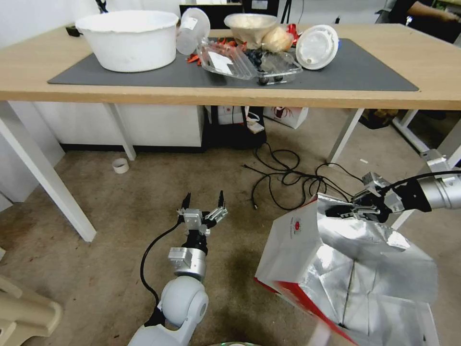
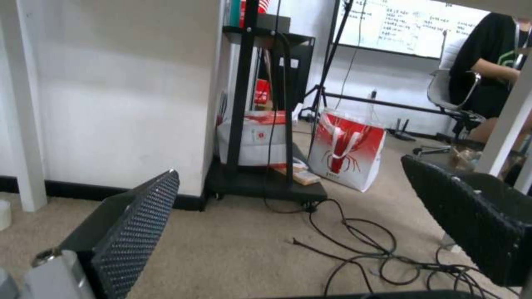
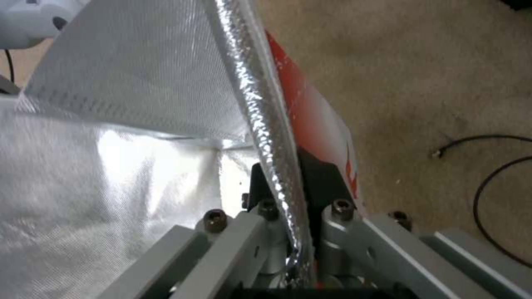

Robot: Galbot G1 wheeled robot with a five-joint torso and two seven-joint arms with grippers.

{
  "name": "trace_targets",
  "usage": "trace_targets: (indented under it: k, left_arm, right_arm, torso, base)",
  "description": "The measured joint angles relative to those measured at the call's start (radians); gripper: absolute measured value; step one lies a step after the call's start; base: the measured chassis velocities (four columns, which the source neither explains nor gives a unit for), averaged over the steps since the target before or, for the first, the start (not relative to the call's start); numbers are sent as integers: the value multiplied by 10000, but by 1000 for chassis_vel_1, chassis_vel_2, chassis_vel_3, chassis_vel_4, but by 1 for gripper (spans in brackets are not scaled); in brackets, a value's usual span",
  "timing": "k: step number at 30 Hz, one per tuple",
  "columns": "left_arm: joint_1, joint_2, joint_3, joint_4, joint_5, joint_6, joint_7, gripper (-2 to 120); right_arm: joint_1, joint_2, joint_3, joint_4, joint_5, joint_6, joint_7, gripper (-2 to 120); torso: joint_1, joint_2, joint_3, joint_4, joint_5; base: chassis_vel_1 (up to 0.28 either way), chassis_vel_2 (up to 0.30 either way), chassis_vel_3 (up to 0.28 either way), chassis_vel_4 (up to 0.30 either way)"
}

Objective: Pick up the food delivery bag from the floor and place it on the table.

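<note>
The food delivery bag (image 1: 297, 240) is at the lower right of the head view, tilted, with its open mouth showing the silver foil lining. Its white side carries a small round red logo. My right gripper (image 1: 348, 209) is shut on the bag's top rim. The right wrist view shows the foil edge (image 3: 260, 116) pinched between the two fingers of that gripper (image 3: 291, 195). My left gripper (image 1: 202, 202) hangs open low over the carpet, left of the bag and apart from it, its pads (image 2: 133, 232) spread wide. The table (image 1: 432, 62) stretches across the far side, light wood with a dark grey mat.
A white basin (image 1: 128, 38) and a pile of food containers (image 1: 249, 62) sit on the mat. Black cables (image 1: 288, 178) sprawl on the carpet under the table, well to the right of a tape roll (image 1: 120, 166). White table legs (image 1: 48, 182) stand at left. Another red-and-white bag (image 2: 346, 153) stands beyond the table.
</note>
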Motion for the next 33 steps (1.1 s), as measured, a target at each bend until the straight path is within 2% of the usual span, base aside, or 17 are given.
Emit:
trace_targets:
  k: [15, 29, 33]
  left_arm:
    - [-28, -2, -173, 93, -10, -202, 31, 100]
    - [-105, 54, -272, 145, -33, -278, 42, 100]
    - [-92, 52, -286, 136, 12, -281, 57, 100]
  right_arm:
    - [302, 416, -230, 104, 1, 202, 28, 0]
    - [461, 463, -285, 294, 261, 278, -110, 0]
    - [494, 481, -284, 0, 809, 607, -741, 0]
  torso:
    - [0, 0, 0, 0, 0]
    - [0, 0, 0, 0, 0]
    - [0, 0, 0, 0, 0]
  base:
    - [0, 0, 0, 0]
    - [0, 0, 0, 0]
    - [0, 0, 0, 0]
